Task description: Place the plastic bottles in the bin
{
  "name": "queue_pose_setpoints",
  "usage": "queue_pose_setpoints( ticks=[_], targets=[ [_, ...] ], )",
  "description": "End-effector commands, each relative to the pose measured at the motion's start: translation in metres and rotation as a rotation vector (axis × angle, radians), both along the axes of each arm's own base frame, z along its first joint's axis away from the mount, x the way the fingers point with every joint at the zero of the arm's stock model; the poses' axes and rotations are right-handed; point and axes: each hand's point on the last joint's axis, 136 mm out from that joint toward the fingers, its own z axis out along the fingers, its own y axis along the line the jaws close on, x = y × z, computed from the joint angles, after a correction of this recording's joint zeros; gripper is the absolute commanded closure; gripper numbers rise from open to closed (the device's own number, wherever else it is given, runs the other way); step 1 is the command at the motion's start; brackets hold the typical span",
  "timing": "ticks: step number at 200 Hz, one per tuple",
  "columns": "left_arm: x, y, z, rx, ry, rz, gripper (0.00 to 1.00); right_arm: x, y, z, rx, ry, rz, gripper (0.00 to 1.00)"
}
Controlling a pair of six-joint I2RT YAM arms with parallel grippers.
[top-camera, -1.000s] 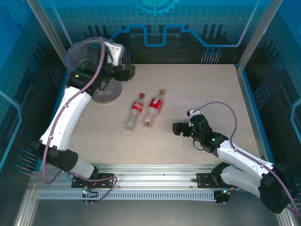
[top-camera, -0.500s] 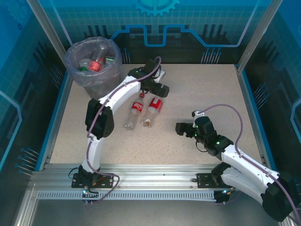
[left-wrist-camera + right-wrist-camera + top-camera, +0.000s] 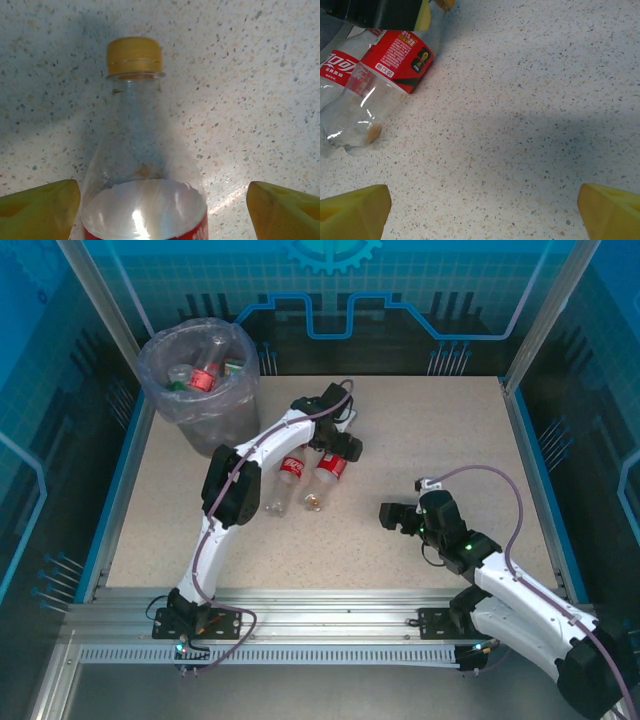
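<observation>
My left gripper (image 3: 163,200) stood with its jaws apart on either side of the gold-capped bottle (image 3: 142,145), which lay on the table (image 3: 260,75) just beside a second red-labelled bottle (image 3: 290,467). My right gripper (image 3: 484,207) hung nearby above the table, jaws wide apart. The bin (image 3: 215,418) in the far left corner held other bottles (image 3: 204,377).

On gold-capped bottle (image 3: 395,57), red label: rows of small white print, too fine to read, and a black panel with a gold trophy emblem. On bottle beside it (image 3: 340,65), red label: large white Chinese characters, cut off at the picture's edge. Nothing else legible.
</observation>
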Motion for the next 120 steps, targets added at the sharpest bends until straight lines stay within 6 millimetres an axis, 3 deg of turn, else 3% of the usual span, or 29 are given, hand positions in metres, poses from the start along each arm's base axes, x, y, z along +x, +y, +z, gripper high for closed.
queue_pose_setpoints(
  ticks=[1, 52, 81, 120],
  targets=[
    [-0.012, -0.003, -0.016, 0.011, 0.053, 0.003, 0.20, -0.002, -0.004, -0.005, 0.007, 0.010, -0.012, 0.03],
    [-0.016, -0.006, -0.007, 0.008, 0.041, -0.006, 0.36, 0.000, -0.004, -0.006, 0.012, 0.009, -0.011, 0.03],
    [-0.028, -0.008, -0.011, 0.034, 0.067, -0.038, 0.14, 0.000, -0.005, -0.006, 0.012, 0.007, -0.014, 0.03],
    [-0.036, -0.004, -0.034, 0.063, 0.109, -0.035, 0.15, 0.000, -0.006, -0.008, 0.013, 0.010, -0.014, 0.03]
  ],
)
